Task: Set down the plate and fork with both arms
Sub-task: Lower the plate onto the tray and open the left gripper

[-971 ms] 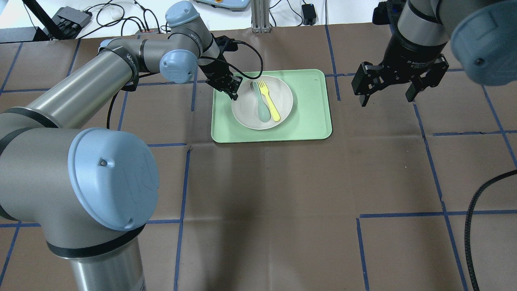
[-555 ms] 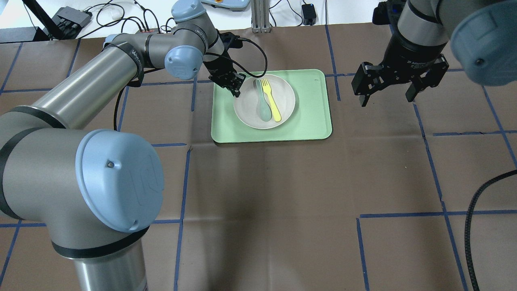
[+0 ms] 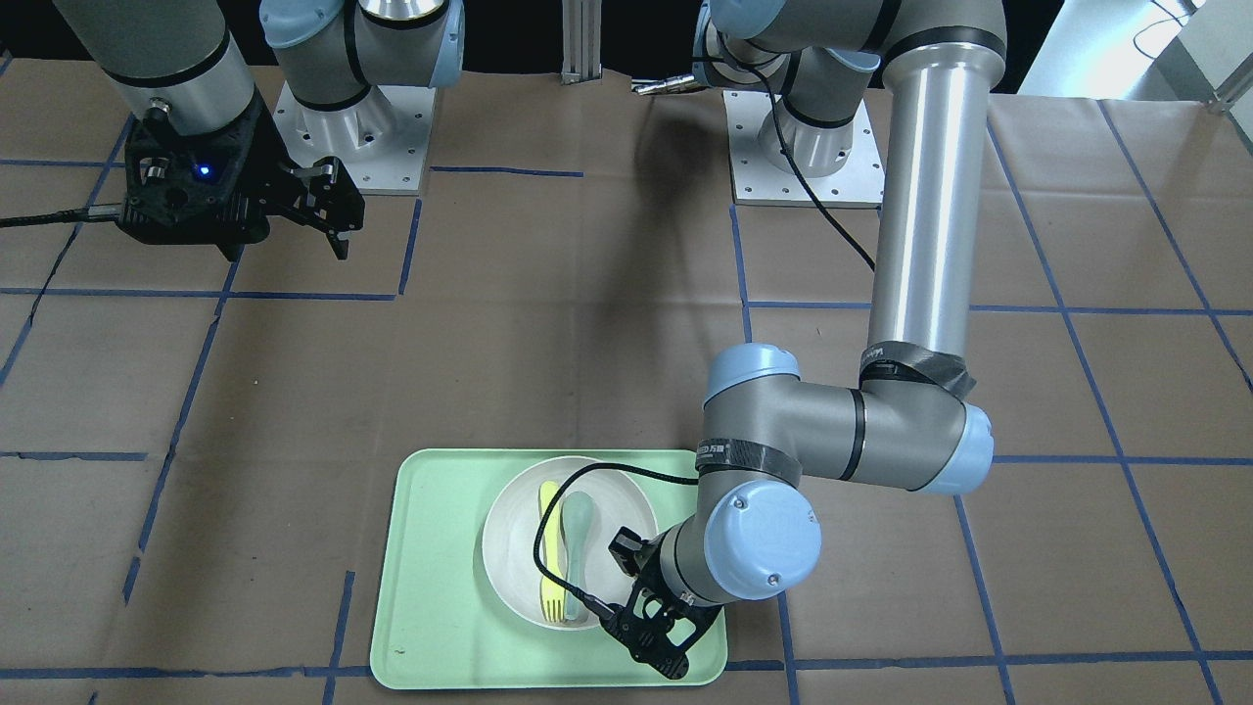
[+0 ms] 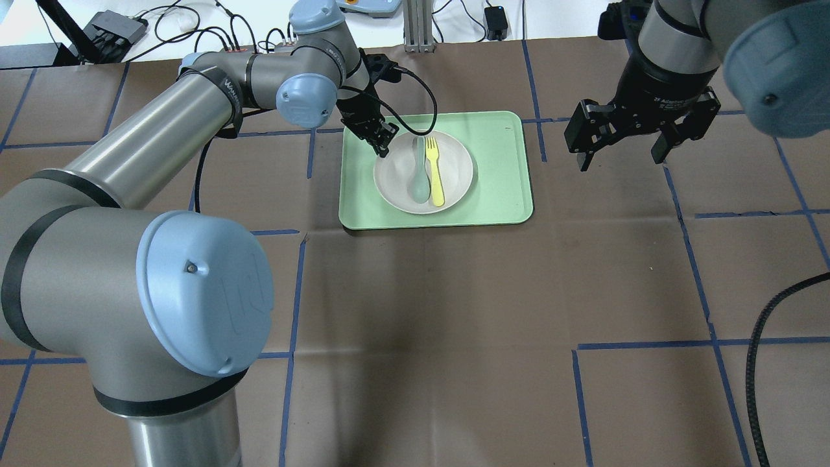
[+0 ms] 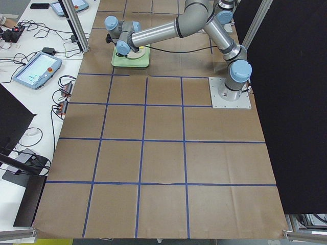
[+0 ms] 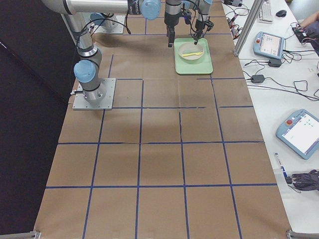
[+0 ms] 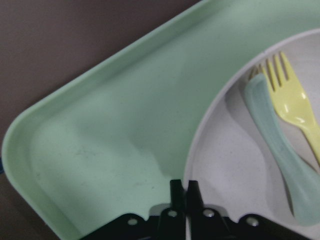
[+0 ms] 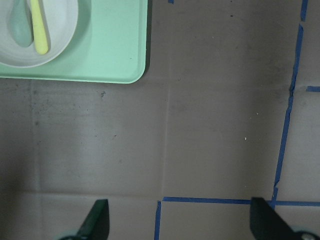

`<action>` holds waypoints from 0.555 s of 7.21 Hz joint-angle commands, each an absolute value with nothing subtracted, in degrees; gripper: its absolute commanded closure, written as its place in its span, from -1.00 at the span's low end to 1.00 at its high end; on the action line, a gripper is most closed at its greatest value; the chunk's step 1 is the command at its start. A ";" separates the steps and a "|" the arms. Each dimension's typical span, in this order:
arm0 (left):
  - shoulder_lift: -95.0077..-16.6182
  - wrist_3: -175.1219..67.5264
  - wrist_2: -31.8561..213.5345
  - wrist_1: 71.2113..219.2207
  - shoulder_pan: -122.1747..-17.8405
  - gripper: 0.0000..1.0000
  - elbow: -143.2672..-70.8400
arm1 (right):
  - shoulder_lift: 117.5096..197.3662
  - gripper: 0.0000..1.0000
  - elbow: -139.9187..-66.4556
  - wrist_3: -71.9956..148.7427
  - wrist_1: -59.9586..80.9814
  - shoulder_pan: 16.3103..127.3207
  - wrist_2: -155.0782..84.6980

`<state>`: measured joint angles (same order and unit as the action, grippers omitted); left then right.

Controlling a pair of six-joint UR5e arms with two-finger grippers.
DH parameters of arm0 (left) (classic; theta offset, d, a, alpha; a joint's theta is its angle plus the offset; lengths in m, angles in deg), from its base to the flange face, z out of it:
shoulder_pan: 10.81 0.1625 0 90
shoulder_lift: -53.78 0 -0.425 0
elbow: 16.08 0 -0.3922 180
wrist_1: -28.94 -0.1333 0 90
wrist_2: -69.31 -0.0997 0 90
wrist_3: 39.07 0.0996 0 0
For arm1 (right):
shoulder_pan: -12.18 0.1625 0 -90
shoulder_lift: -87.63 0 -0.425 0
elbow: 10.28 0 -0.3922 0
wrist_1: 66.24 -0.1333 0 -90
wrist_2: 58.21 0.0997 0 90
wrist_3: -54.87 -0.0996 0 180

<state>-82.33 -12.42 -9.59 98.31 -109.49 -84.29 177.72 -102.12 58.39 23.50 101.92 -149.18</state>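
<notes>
Overhead exterior shows you the plate (image 4: 457, 170), holding the fork (image 4: 433, 170) and spoon (image 4: 419, 178), on the tray (image 4: 502, 188); nothing is placed yet. Left wrist-mounted: the left gripper (image 7: 182, 192) pinches the plate's rim. Right wrist-mounted: the right gripper (image 8: 181, 222) is spread wide and empty.

Left pincer (image 4: 384, 149) and its arm take up the plate's (image 4: 459, 170) far-left rim, jaws closed on it; approach from that side is blocked. The fork (image 4: 433, 172) lies in the plate with the spoon (image 4: 419, 175) tight along its left; its right flank is open. The tray (image 4: 502, 188) is bare right of the plate. Right pincer (image 4: 620, 159), jaws wide, hangs over bare bench (image 4: 454, 311); some of that bench, the tray's raised rim and part of its flat floor lie between it and the plate.
</notes>
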 commanded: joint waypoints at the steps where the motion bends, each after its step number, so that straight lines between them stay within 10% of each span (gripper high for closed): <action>1: -82.45 -10.08 -11.55 98.28 -110.22 0.21 -83.15 | 177.72 -1.00 -102.13 58.39 23.50 101.92 -149.18; 4: -81.84 -10.33 -11.55 99.59 -110.13 -1.00 -82.27 | 177.72 -1.00 -102.13 58.39 23.50 101.92 -149.18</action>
